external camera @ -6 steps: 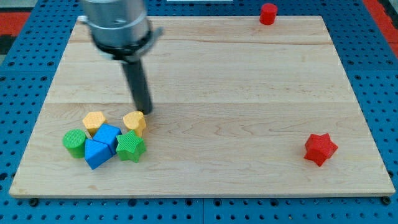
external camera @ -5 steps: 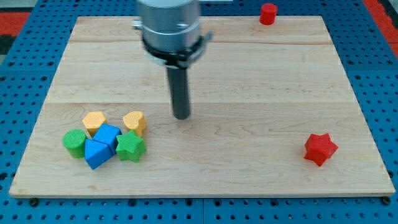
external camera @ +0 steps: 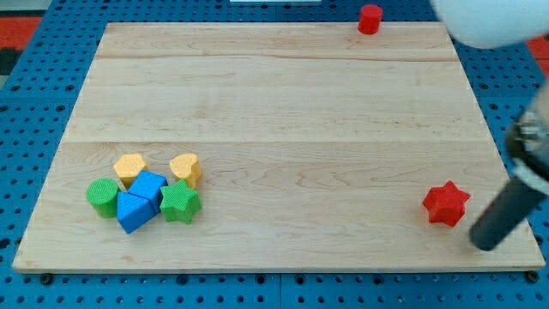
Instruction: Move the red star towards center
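The red star [external camera: 446, 203] lies on the wooden board [external camera: 283, 103] near its lower right corner. My tip [external camera: 483, 243] rests on the board just to the right of and below the star, a short gap apart from it. The dark rod slants up to the view's right edge.
A cluster sits at the board's lower left: yellow hexagon [external camera: 130, 166], yellow heart [external camera: 185, 167], two blue blocks [external camera: 148, 185] [external camera: 133, 210], green cylinder [external camera: 103, 197], green star [external camera: 179, 202]. A red cylinder [external camera: 370, 18] stands at the board's top edge, right of middle.
The rod has swept from the left-centre of the board across to the lower right, ending beside the red star. The star has shifted very slightly. The cluster has not moved.
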